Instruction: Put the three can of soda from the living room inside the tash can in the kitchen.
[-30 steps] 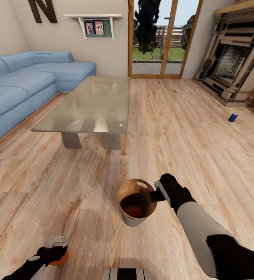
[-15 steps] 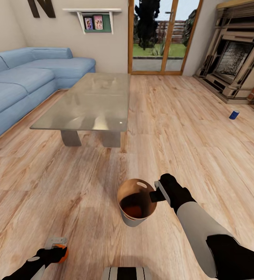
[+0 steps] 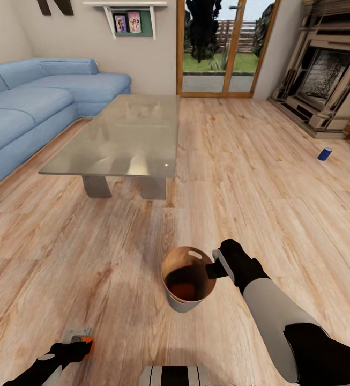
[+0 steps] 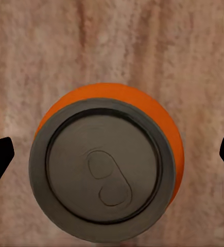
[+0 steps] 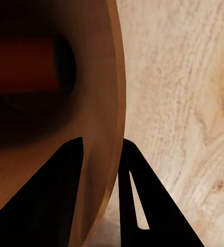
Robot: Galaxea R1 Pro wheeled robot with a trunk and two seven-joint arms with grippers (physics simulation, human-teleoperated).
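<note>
Camera tilted down; orange can (image 4: 107, 163) upright.

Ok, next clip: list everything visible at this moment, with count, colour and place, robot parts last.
orange can: one, orange with grey top, between the left end effector's fingers, low at the left.
second orange can: one, lying inside the bin.
blue can: one, on the floor at right near the fireplace.
bin: one, pale grey outside, brown inside, held above the floor.
low table: one, grey glossy top, centre-left.
sofa: one, blue, along the left wall.
fireplace: one, beige, upper right.
glass doors: wood-framed, back wall.
shelf: one, white, holding photos.
left end effector: black, around the orange can.
right end effector: black, gripping the bin's rim.
</note>
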